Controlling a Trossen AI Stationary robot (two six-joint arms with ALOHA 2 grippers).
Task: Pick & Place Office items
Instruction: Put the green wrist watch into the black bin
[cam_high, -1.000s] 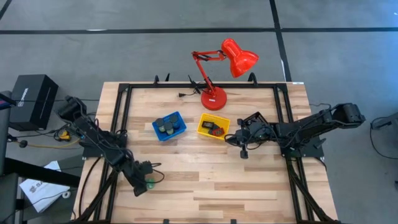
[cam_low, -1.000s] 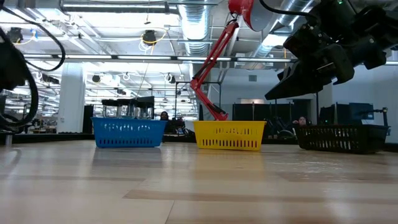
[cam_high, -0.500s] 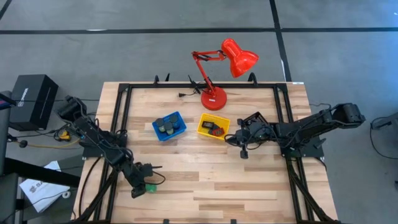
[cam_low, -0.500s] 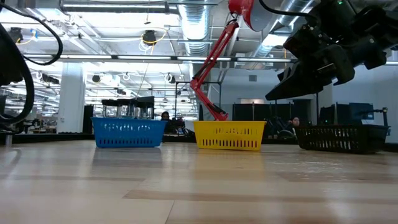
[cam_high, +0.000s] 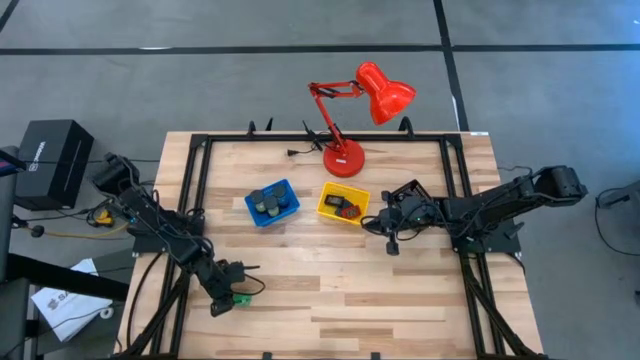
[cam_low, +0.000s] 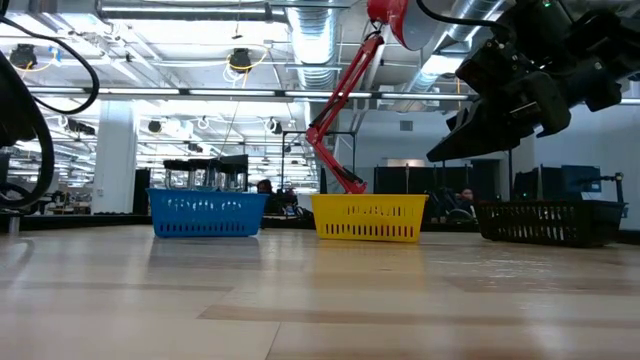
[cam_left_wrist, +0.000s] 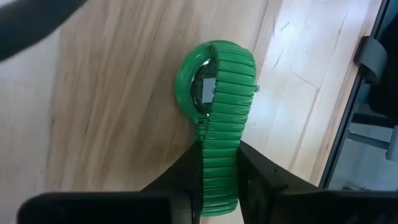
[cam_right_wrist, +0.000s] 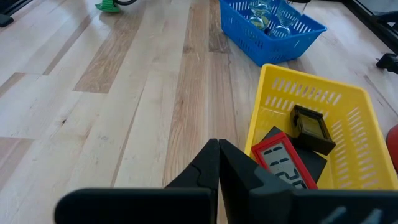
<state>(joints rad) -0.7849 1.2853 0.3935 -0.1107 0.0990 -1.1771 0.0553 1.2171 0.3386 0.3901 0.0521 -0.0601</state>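
- Since the earlier frames only the left arm has shifted: its hand has slid slightly toward the near left part of the table and drawn its fingers in around the green wristwatch, while the right arm has stayed put.
- Light wooden plank table (cam_high: 330, 290) carries everything, with a black frame round its edges.
- Big red desk lamp (cam_high: 360, 110) stands at the far edge, behind the trays and out of the work area.
- Blue slotted plastic tray (cam_high: 272, 203) sits left of centre and already holds several dark, roundish office items, which suggests sorting is well along.
- Yellow slotted plastic tray (cam_high: 343, 204) sits just beside it to the right; inside lie a red rectangular piece with a digit display (cam_right_wrist: 283, 163) and a small dark square block (cam_right_wrist: 313, 127).
- Right hand (cam_high: 388, 235) hovers just beside the yellow tray, fingers pressed together and holding nothing, apparently waiting.
- Left hand (cam_high: 232, 297) is low over the near left of the table, well apart from both trays, its fingers nearly together and pinching the band end of the ribbed green wristwatch.
- That watch appears to rest on the boards, its rounded end pointing away from the fingers; gripping the narrow band looks like the easiest hold for a lift.
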